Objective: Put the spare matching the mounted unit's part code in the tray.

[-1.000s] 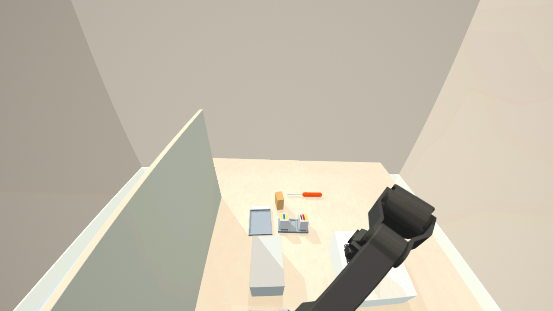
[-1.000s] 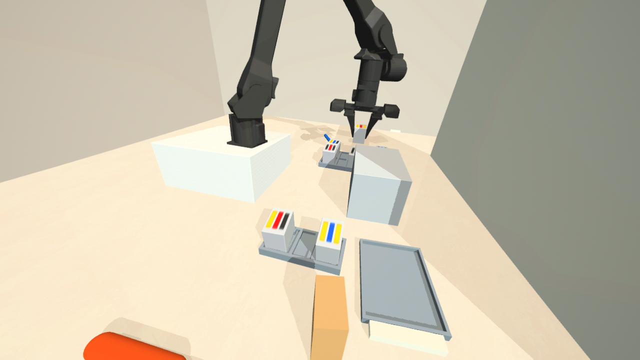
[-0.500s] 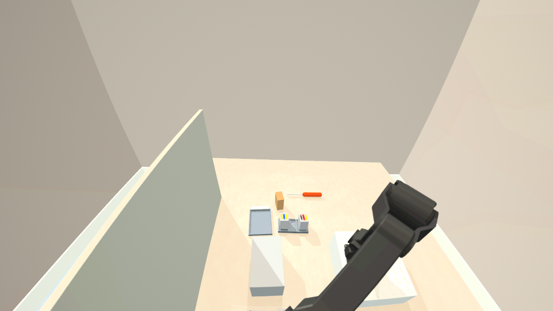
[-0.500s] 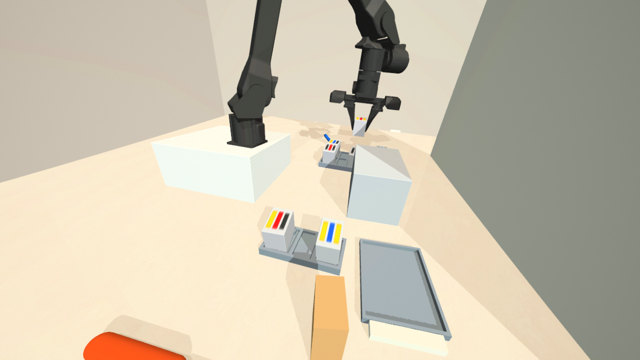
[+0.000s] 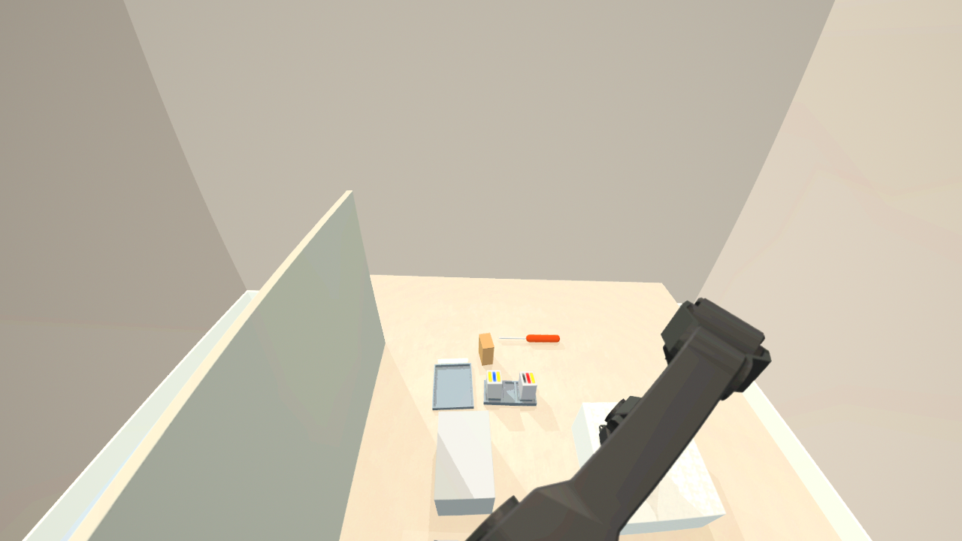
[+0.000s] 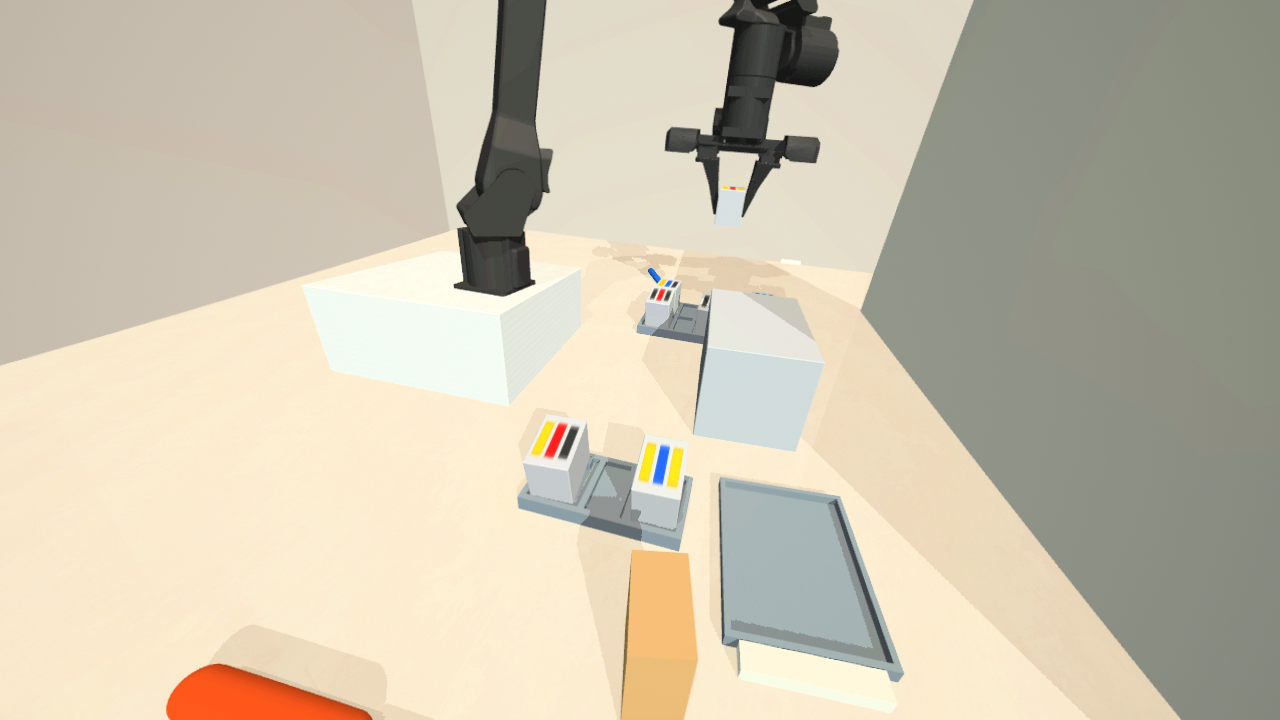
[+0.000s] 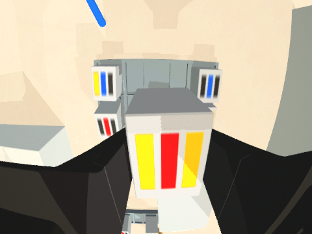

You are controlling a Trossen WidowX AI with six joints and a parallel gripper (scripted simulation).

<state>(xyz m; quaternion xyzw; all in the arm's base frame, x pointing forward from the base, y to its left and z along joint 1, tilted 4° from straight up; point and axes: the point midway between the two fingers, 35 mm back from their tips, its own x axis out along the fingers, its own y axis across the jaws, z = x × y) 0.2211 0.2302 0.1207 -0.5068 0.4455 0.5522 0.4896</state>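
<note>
The pincer (image 6: 735, 204) is clamped on a small white spare block with yellow, red and yellow stripes (image 7: 169, 158), holding it high in the air, well above the far rack (image 6: 682, 320) and well apart from the grey tray (image 6: 872, 604) at the near side of the bench (image 6: 223, 465). The block looks rigid, boxy and light, with flat smooth sides, so I judge that a squeeze across two opposite faces near the top, as now, suits it. Those smooth faces may let it slip or twist if the hold is loose or off-centre.
</note>
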